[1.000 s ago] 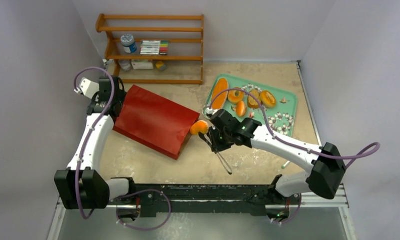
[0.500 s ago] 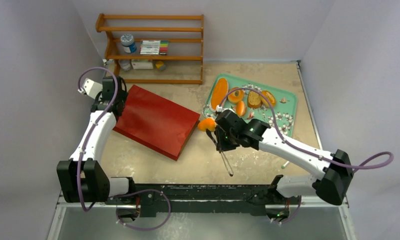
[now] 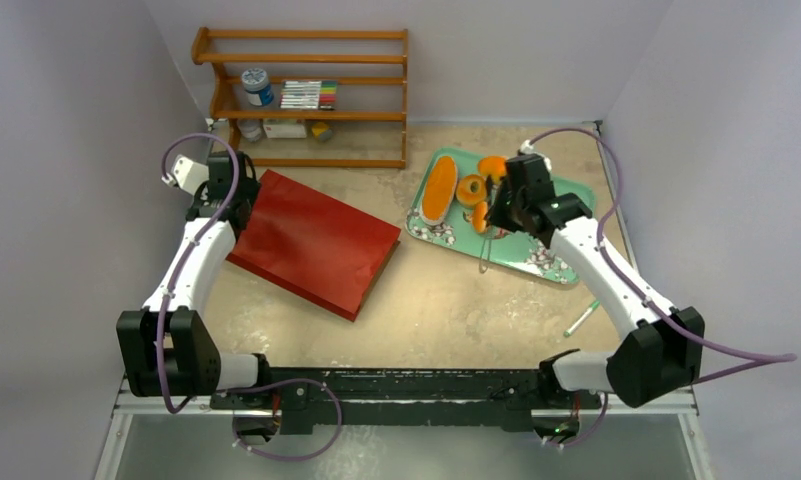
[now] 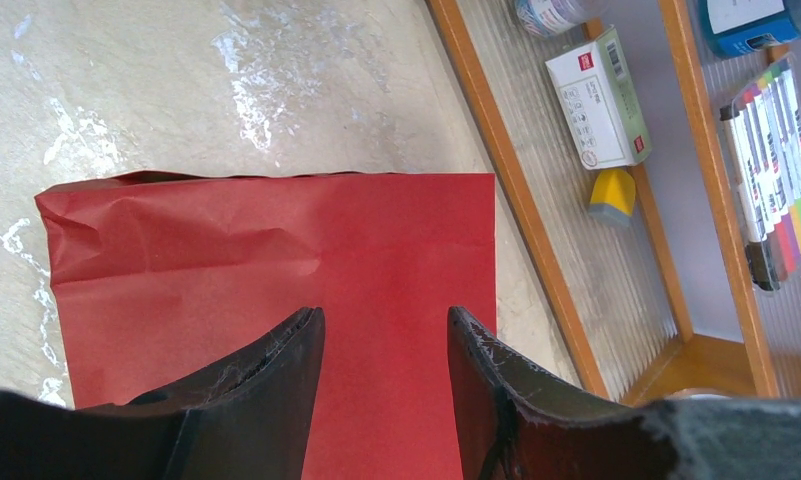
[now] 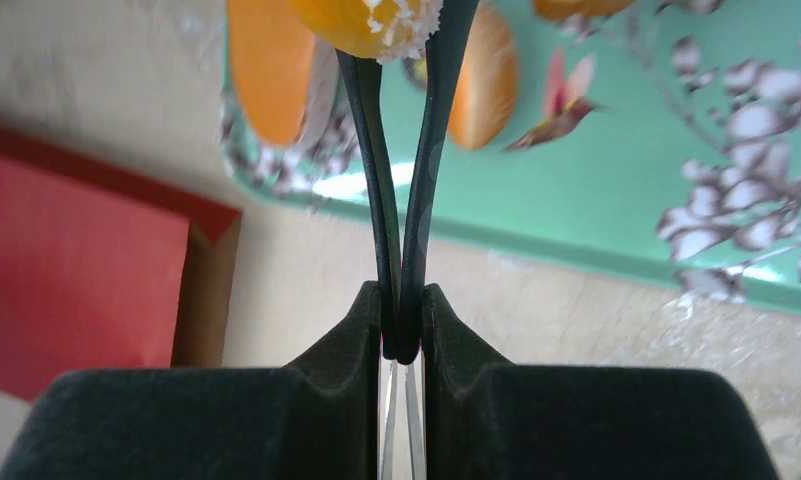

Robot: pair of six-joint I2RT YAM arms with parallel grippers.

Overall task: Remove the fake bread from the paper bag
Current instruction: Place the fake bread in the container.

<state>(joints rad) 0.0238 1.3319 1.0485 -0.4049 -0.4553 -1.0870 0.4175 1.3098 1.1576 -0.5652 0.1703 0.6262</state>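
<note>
The red paper bag (image 3: 311, 240) lies flat on the table, its brown-lined mouth (image 5: 211, 290) facing the tray. My left gripper (image 3: 221, 195) is open and empty above the bag's far left end (image 4: 276, 250). My right gripper (image 3: 498, 200) is shut on black tongs (image 5: 401, 180). The tongs pinch an orange sugar-topped bun (image 3: 492, 166) and hold it over the green flowered tray (image 3: 566, 215). On the tray lie a long loaf (image 3: 439, 190), a round bun (image 3: 471, 188) and another bread piece (image 3: 481, 215). The inside of the bag is hidden.
A wooden shelf (image 3: 306, 95) at the back left holds a jar, markers and a small box, close to the bag's far corner. A green pen (image 3: 583, 318) lies on the table at the right. Walls close in on the left, right and back.
My right arm has swung from the bag's mouth to over the tray, carrying the bun in the tongs. My left gripper has edged slightly further back over the bag's end.
</note>
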